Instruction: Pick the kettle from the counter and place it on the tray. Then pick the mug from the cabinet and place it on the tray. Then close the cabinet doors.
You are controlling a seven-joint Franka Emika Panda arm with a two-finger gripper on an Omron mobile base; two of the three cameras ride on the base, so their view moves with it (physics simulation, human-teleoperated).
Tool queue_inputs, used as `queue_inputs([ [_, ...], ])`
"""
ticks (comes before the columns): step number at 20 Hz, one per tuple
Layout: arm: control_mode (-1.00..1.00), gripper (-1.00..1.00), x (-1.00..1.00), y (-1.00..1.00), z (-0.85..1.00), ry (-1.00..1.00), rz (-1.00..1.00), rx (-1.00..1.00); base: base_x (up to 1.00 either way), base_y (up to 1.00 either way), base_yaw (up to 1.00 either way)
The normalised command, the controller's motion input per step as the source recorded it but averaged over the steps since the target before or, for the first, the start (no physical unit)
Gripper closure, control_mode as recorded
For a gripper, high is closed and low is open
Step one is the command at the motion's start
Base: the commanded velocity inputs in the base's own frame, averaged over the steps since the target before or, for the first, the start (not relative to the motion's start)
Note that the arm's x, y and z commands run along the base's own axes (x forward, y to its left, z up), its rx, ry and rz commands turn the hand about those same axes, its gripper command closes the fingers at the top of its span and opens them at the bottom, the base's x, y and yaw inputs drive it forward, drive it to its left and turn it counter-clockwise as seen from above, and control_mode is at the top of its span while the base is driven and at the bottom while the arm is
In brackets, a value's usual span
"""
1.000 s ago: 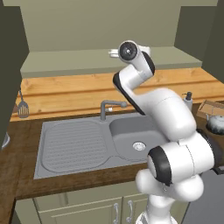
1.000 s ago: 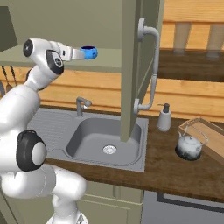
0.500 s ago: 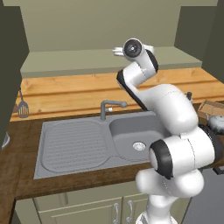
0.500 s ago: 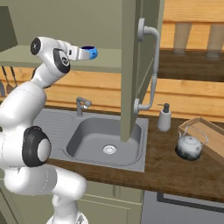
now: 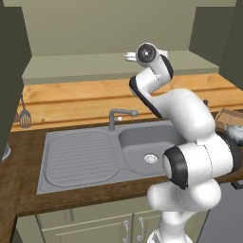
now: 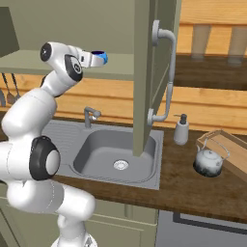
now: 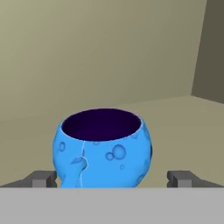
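One mug (image 7: pixel 103 148), one kettle (image 6: pixel 209 161), one tray (image 6: pixel 230 150).

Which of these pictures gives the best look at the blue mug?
The hand view: the mug sits upright and close on the cabinet shelf, dark inside showing, between the open end effector tips. The right base view gives just a small blue patch past the end effector. In the left base view the arm blocks it.

We see the mug (image 7: pixel 103 148) as glossy blue glaze, mottled with bubble-like spots, dark inside. The cabinet (image 7: pixel 87 57) shelf looks matt and smooth. The desk (image 6: pixel 193 188) is dark wood grain, the sink (image 5: pixel 95 154) brushed grey steel, the kettle (image 6: pixel 209 162) shiny metal.
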Motion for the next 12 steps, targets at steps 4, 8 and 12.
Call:
queue_inputs([
  [4,-1.0,-1.0,0.08,0.0,-0.12,0.0,0.0,0.0,0.0,0.0,0.0],
  [8,-1.0,-1.0,0.0,0.0,-0.11,0.0,0.0,0.0,0.0,0.0,0.0],
  [12,-1.0,-1.0,0.0,0.0,-0.06,0.0,0.0,0.0,0.0,0.0,0.0],
])
